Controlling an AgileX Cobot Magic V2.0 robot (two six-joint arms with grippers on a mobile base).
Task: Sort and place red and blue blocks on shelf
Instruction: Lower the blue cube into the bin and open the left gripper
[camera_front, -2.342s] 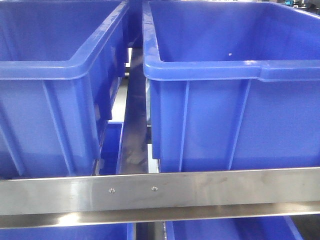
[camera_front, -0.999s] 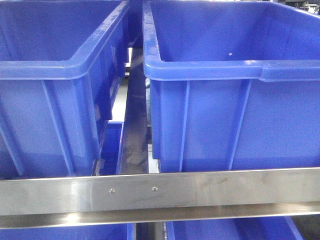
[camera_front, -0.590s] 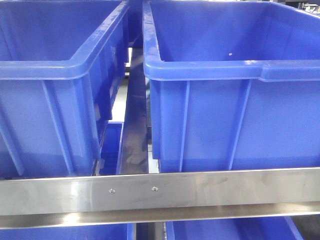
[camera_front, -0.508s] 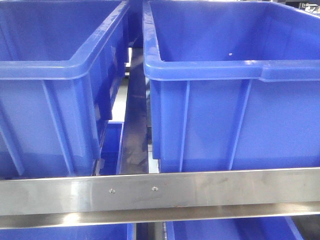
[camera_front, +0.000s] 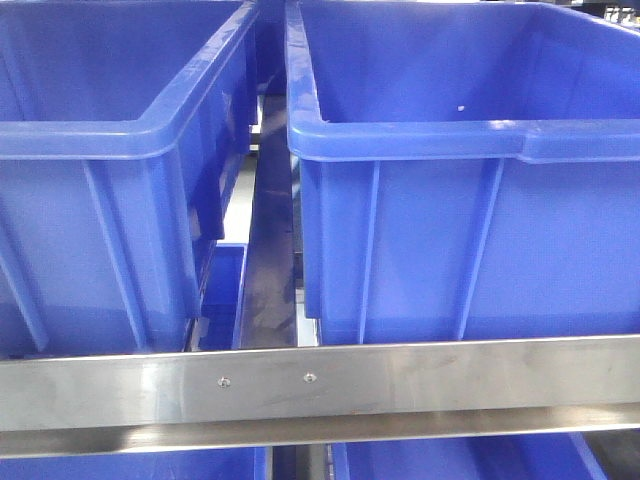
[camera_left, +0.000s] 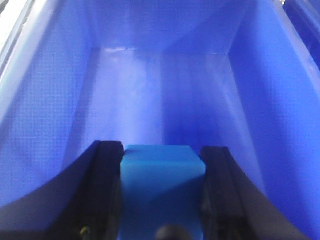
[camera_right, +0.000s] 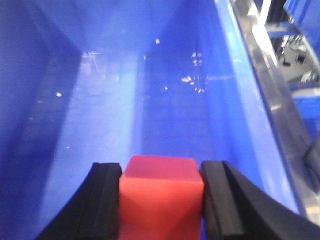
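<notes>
In the left wrist view, my left gripper is shut on the blue block, which fills the gap between the two black fingers. It hangs inside a blue bin, above the bin's floor. Over in the right wrist view, my right gripper is shut on the red block inside another blue bin. The shelf shows in the front view as a shiny steel front rail. Neither arm nor block appears in the front view.
Two large blue bins stand side by side on the shelf behind the rail, with a narrow gap between them. More blue bins show below the rail. A steel rail runs along the right bin's outer edge.
</notes>
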